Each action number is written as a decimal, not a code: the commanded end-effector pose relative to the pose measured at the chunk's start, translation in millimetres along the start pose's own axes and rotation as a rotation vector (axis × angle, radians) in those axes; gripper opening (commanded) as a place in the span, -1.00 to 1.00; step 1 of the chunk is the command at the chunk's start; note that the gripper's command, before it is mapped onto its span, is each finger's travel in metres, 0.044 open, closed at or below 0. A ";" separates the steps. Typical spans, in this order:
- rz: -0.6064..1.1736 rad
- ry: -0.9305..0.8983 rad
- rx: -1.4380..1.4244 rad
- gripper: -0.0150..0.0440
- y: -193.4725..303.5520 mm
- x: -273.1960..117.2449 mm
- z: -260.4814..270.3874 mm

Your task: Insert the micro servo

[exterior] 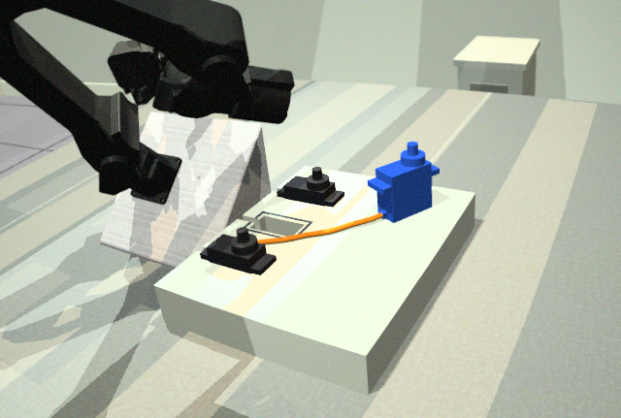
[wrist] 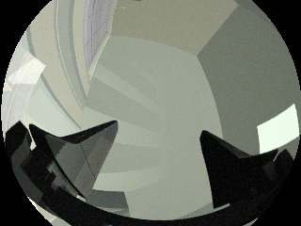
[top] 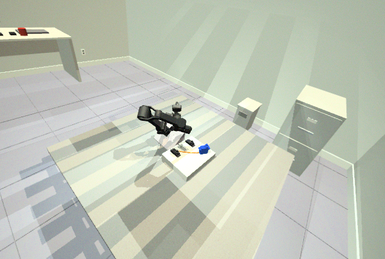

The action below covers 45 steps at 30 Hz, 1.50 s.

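Blue servo (top: 204, 149) (exterior: 406, 193) is out of the pocket (top: 183, 146) (exterior: 280, 225). It stands upright on the pale deck (top: 194, 164) (exterior: 331, 277), shaft (exterior: 411, 148) pointing up. Both ears sit well above the deck surface, one to each side of the body.

Orange cable (top: 189, 152) (exterior: 326, 230) leaves low on the servo body, runs across the deck past the pocket and ends by the nearer black servo in the exterior view (top: 175, 152) (exterior: 238, 250). Can't tell if it touches that one. The other black servo (top: 189, 142) (exterior: 310, 187) is on the far side of the pocket, also shaft up. Pocket has a dark outline and nothing seated in it.

Fingers are wide open, nothing between them. Wrist view looks past them mostly at the walls. Arm (top: 171, 120) (exterior: 150, 17) is folded, near the pocket side of the deck, clear of the blue servo.

Silvery wedge (top: 168, 139) (exterior: 185, 168) stands on the desk (top: 248, 187) (exterior: 541, 203) next to the deck, on the arm's side.
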State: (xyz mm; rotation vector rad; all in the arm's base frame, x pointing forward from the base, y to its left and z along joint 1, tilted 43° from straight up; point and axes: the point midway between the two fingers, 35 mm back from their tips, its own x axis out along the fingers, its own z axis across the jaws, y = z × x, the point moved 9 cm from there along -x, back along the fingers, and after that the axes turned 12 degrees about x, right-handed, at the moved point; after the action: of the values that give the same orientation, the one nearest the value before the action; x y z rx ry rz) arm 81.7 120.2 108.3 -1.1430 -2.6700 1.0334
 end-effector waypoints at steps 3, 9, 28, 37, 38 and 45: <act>-0.003 -0.016 -0.031 1.00 1.5 -0.6 -0.6; -0.020 -0.094 -0.190 1.00 8.0 -3.8 -2.8; -0.186 -0.364 -0.736 1.00 34.0 -16.2 -12.8; -0.321 -0.485 -0.991 1.00 48.2 -24.6 -17.9; -0.338 -0.498 -1.018 1.00 49.7 -25.6 -18.4; -0.470 -0.579 -1.208 1.00 61.0 -33.1 -22.8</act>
State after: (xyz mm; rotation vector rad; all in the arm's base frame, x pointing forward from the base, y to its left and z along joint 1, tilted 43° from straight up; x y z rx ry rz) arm 144.7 139.8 95.9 -0.2096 -3.7805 -0.4312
